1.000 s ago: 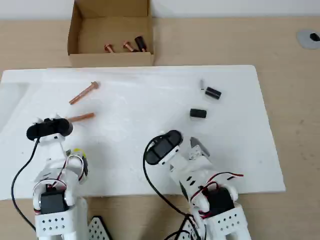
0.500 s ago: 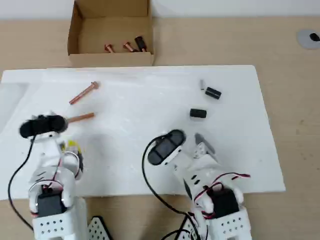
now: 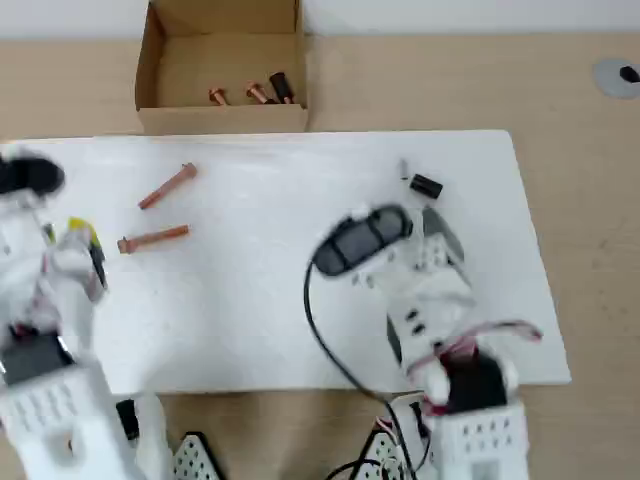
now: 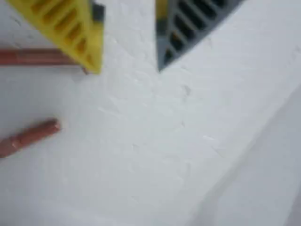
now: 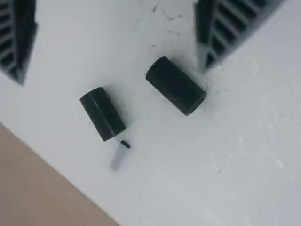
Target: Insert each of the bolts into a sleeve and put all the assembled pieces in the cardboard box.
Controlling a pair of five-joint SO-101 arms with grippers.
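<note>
Two copper bolts (image 3: pixel 167 186) (image 3: pixel 152 239) lie on the left part of the white sheet (image 3: pixel 270 300). My left gripper (image 3: pixel 90 250) hovers open just left of the nearer one. In the left wrist view one bolt (image 4: pixel 37 56) ends at the yellow fingertip (image 4: pixel 89 56) of the left gripper (image 4: pixel 127 69), and the other bolt (image 4: pixel 28 136) lies apart. My right gripper (image 5: pixel 113 70) is open above two black sleeves (image 5: pixel 176 85) (image 5: pixel 102 114). One sleeve (image 3: pixel 426 186) shows beyond the right gripper (image 3: pixel 432 228) from above. The other is hidden under the arm there.
The cardboard box (image 3: pixel 150 70) stands at the back left with assembled pieces (image 3: pixel 250 92) inside. A small grey scrap (image 5: pixel 120 155) lies by the sleeves near the sheet's far edge. Bare wooden table (image 3: pixel 560 110) surrounds the sheet.
The right arm has reached forward and now covers the nearer sleeve. The left arm has swung left, its gripper now beside the nearer bolt's end.
</note>
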